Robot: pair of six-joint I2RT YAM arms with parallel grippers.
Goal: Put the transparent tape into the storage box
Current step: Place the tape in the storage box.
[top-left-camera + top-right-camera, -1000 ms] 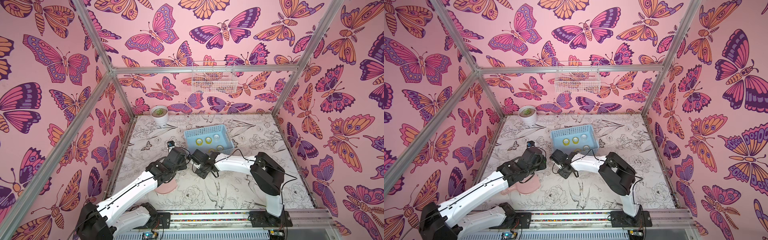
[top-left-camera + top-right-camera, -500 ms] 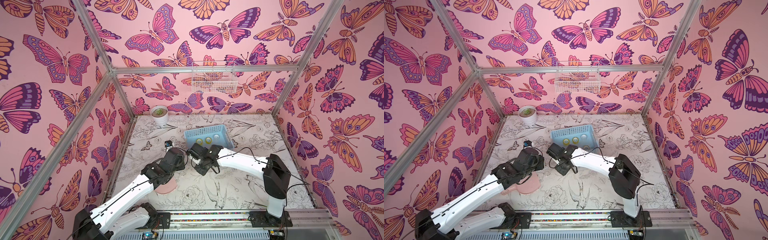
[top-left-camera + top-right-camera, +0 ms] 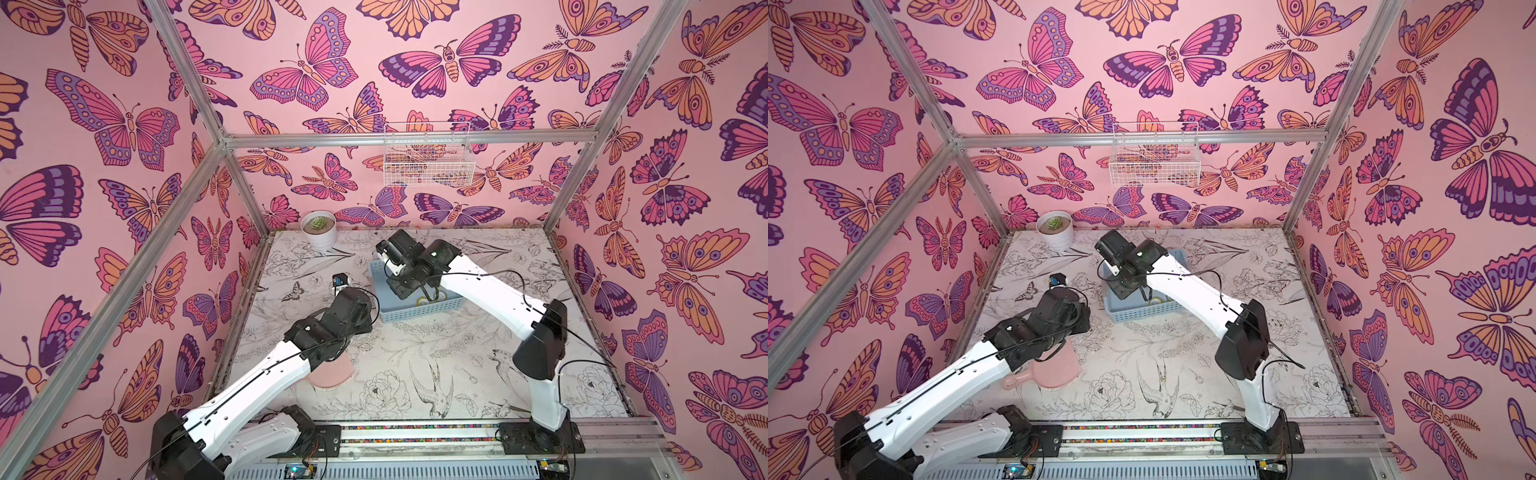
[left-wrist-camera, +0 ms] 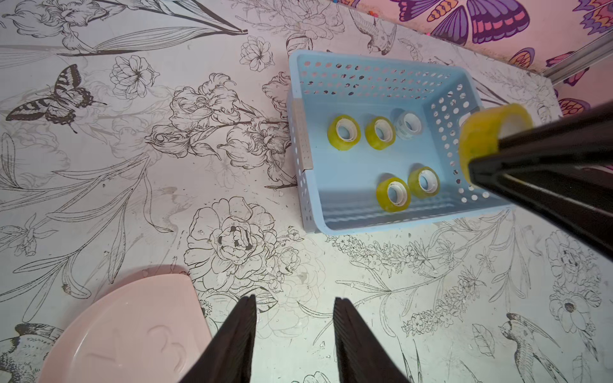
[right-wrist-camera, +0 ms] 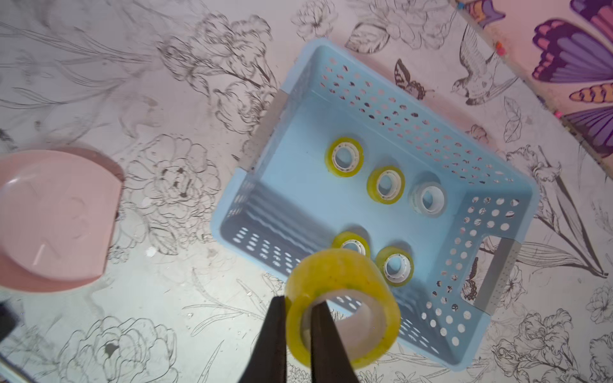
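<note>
**Right jaws are holding a yellow tape roll over the blue basket**

The right gripper (image 5: 298, 306) is pinching a small shiny yellow tape roll (image 5: 345, 285). Its jaws are sitting almost closed on the roll's wall, with one jaw going inside the ring and one staying outside. The roll is hanging in the air above the light blue plastic basket with round holes in its sides (image 5: 381, 109) and is not touching it.

The left gripper (image 4: 293, 301) is hanging above the counter (image 4: 132, 165), a white sheet with drawn flowers and birds. Its jaws are standing partly open with nothing between them. Just beside them, a pink plastic dustpan is lying flat on the counter, apart from the basket.

Five rolls are lying flat on the basket's smooth base: four more yellow tape rolls (image 5: 345, 160) and one clear tape roll (image 5: 428, 199). In the right wrist view the held roll is hiding part of one yellow roll. In both top views the white right arm (image 3: 490, 291) is covering most of the basket.

A white pot with a small green plant (image 3: 319, 232) is standing in the back corner. A white wire basket (image 3: 428, 160) is hanging on the back wall.
</note>
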